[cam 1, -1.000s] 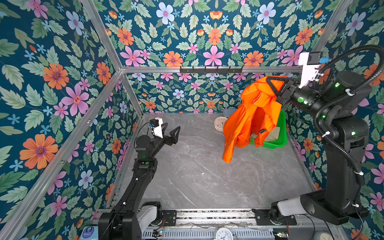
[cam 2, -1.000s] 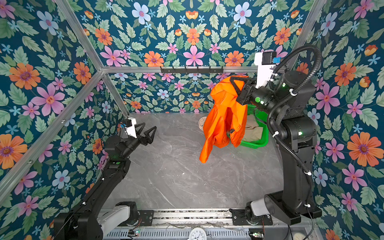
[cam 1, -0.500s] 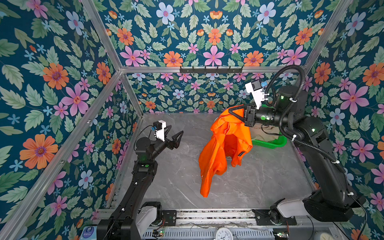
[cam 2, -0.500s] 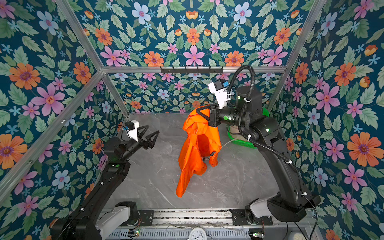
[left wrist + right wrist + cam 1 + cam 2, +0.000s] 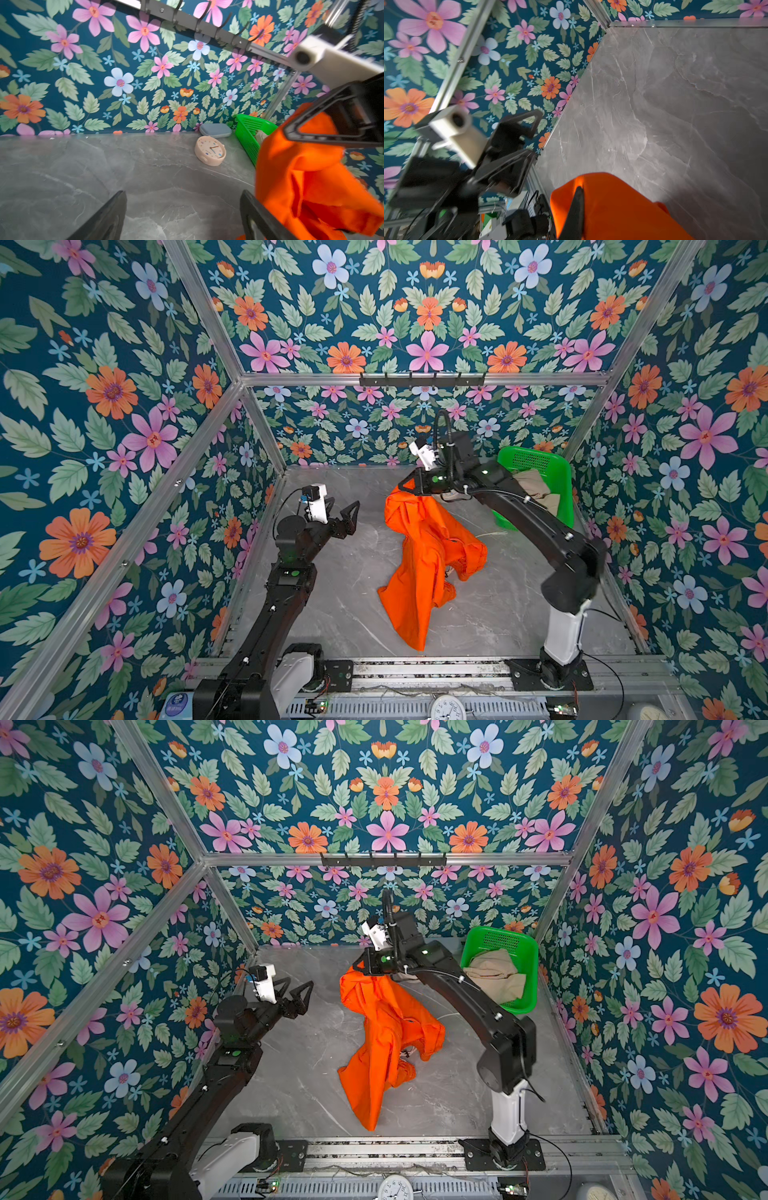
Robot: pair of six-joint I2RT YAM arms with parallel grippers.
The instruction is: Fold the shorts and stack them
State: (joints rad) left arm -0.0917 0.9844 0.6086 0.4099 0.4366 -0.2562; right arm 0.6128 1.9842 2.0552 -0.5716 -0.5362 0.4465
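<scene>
The bright orange shorts (image 5: 424, 556) (image 5: 382, 1036) hang from my right gripper (image 5: 402, 488) (image 5: 354, 968) over the middle of the grey table. Their lower end lies crumpled on the surface. In the right wrist view the orange cloth (image 5: 616, 207) wraps over a dark fingertip (image 5: 579, 197), so the jaws are shut on the fabric. The beige shorts (image 5: 536, 489) (image 5: 494, 973) lie bunched in a green basket (image 5: 536, 456) (image 5: 498, 936) at the back right. My left gripper (image 5: 344, 510) (image 5: 297, 990) (image 5: 182, 193) hovers open and empty to the left of the orange shorts (image 5: 307, 176).
A cream round clock (image 5: 210, 150) and a blue-grey case (image 5: 216, 129) lie by the back wall, left of the basket. A black hook rail (image 5: 422, 379) runs along the back frame. Another clock (image 5: 448, 707) sits at the front rail. Floral walls close in the table.
My right arm swung from high by the basket down toward the table's middle, carrying the orange shorts; their lower end now rests on the table. The left gripper barely shifted.
</scene>
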